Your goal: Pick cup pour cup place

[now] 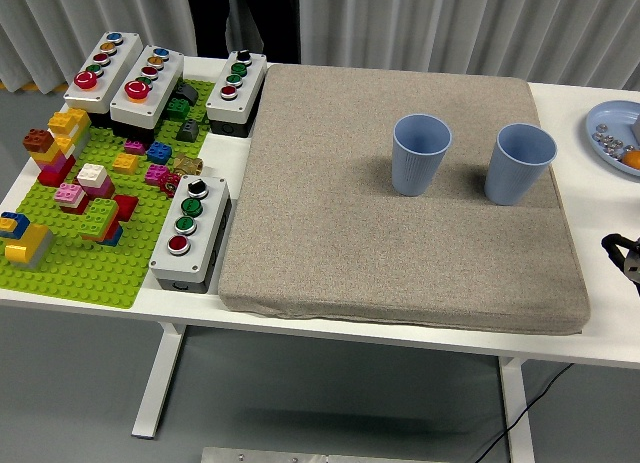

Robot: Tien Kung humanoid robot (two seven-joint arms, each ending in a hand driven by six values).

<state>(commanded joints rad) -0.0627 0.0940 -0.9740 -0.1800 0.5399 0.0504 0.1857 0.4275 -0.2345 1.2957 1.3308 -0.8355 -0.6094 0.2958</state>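
The white table (600,323) is carrying a large grey-brown mat (400,203), which is taking up its middle. A green brick baseplate (75,253) with coloured blocks and four button boxes is lying at the left. Two blue cups are standing upright on the mat, well apart: the left cup (420,155) and the right cup (519,164). Only a sliver of the right hand (624,255) is showing at the right edge, near the table's front; whether it is open or closed cannot be told.

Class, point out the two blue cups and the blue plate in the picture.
Left blue cup (420,163), head view, its outer wall.
Right blue cup (517,171), head view, its outer wall.
Blue plate (598,118), head view, its left rim.
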